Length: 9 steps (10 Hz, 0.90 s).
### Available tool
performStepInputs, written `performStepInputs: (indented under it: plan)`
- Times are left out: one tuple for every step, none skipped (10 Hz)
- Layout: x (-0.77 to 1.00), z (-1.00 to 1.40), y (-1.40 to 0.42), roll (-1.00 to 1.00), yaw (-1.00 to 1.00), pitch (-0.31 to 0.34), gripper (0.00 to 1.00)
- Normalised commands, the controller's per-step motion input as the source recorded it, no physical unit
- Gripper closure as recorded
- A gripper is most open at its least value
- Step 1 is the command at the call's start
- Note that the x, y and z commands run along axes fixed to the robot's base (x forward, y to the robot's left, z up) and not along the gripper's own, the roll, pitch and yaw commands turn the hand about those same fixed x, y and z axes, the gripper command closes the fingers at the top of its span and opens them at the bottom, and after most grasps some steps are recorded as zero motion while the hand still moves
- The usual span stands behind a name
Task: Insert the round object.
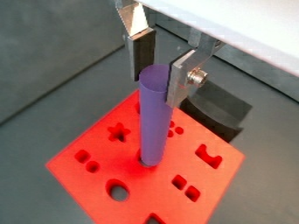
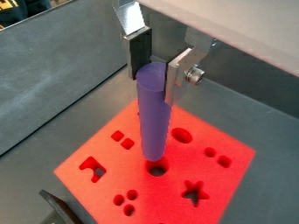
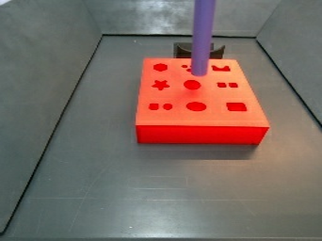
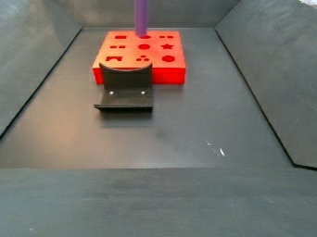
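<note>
The round object, a long purple peg (image 1: 155, 122), stands upright with its lower end at a round hole near the middle of the red block (image 1: 100, 144). It shows in both wrist views (image 2: 153, 122) and both side views (image 3: 201, 33) (image 4: 143, 14). My gripper (image 1: 158, 77) is directly above the block, its silver fingers closed on the peg's top end, as a wrist view also shows (image 2: 158, 72). The gripper is above the edge of both side views. The red block (image 3: 201, 127) (image 4: 161, 57) has several shaped holes.
A dark grey holder (image 4: 124, 93) stands on the floor against one side of the red block; it also shows in a side view (image 3: 186, 47) and in both wrist views (image 1: 222, 109) (image 2: 59, 206). Grey walls (image 3: 51, 113) enclose the floor.
</note>
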Motion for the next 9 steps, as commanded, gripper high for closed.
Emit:
performStepInputs:
  plan:
    - [0.02,-0.19,0.02,0.04,0.00,0.000,1.00]
    - [-0.01,-0.20,0.02,0.06,0.00,0.000,1.00]
    - [-0.13,-0.22,0.04,0.03,-0.06,-0.001,1.00]
    - [-0.21,-0.25,0.07,0.04,-0.10,-0.007,1.00]
    - [-0.24,-0.25,0.07,0.04,-0.13,-0.001,1.00]
    - [-0.18,-0.21,0.04,0.00,-0.12,-0.010,1.00]
    - [-0.01,-0.19,0.03,0.00,-0.04,-0.023,1.00]
    - [0.00,-0.21,0.00,0.00,-0.01,-0.026,1.00]
    - [0.02,-0.20,0.00,0.00,0.00,0.000,1.00]
